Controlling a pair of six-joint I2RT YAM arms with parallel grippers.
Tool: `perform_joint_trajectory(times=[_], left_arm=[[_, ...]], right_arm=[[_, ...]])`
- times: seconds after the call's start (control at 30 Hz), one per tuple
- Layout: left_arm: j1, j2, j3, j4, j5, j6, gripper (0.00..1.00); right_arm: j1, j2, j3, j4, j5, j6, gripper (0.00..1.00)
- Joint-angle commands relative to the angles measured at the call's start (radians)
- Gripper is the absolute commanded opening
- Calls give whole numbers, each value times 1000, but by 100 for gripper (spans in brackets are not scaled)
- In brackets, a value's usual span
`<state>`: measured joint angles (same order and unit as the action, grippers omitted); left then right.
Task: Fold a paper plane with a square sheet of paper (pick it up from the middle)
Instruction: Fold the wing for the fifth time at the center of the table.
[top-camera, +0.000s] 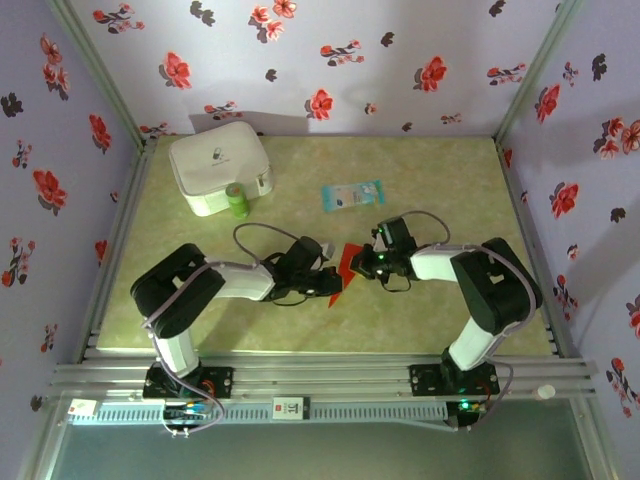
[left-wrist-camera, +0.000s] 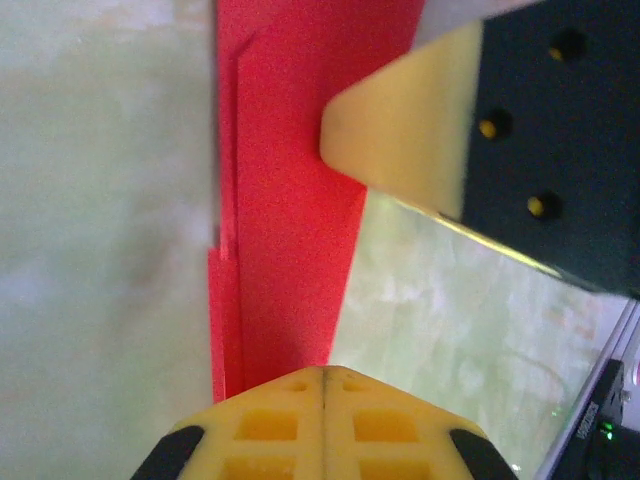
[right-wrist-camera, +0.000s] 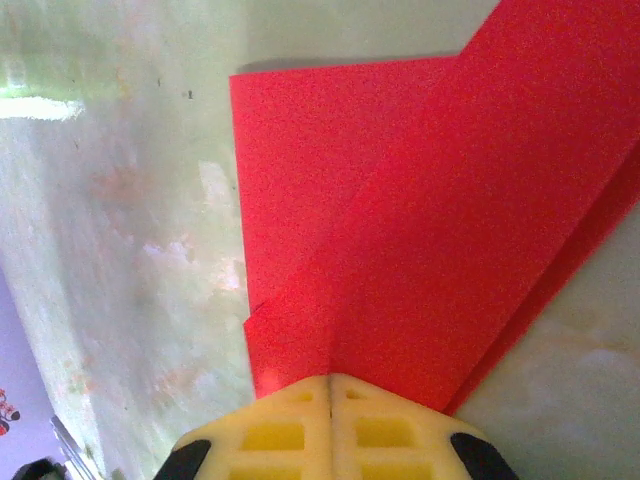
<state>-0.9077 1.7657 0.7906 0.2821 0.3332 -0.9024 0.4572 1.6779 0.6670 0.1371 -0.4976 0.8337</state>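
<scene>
Fig.: part-folded red paper sheet (top-camera: 341, 270) lies mid-table btwn both arms, long axis approx. near-to-far. Left gripper (top-camera: 321, 268) is pressing on its left edge and right gripper (top-camera: 364, 262) clamped on its right edge, jaws together. Both arms are equally near.

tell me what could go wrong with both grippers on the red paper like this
1. The left gripper and right gripper are both shut, but the left one only presses on the thin red paper. If they pull apart, it could tear or slip free.
2. In the left wrist view the folded layers sit stepped along one edge, so pressing a crease now may lock in a crooked fold.
</scene>
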Motion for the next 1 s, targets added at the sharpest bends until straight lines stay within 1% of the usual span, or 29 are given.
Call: perform_joint_trajectory(times=[0.0, 0.13, 0.2, 0.5, 0.97], left_arm=[[-10, -71, 50, -103, 20, 56, 5], [-13, -55, 86, -123, 100, 77, 6], [-16, -34, 110, -146, 119, 100, 5], [-13, 45, 144, -196, 114, 152, 5], [23, 69, 44, -167, 92, 167, 5]], right_arm=[[0, 39, -3, -80, 82, -32, 0], [0, 38, -1, -84, 84, -34, 0], [0, 37, -1, -85, 85, -36, 0], [0, 34, -3, -97, 89, -42, 0], [-2, 40, -6, -117, 102, -60, 0]])
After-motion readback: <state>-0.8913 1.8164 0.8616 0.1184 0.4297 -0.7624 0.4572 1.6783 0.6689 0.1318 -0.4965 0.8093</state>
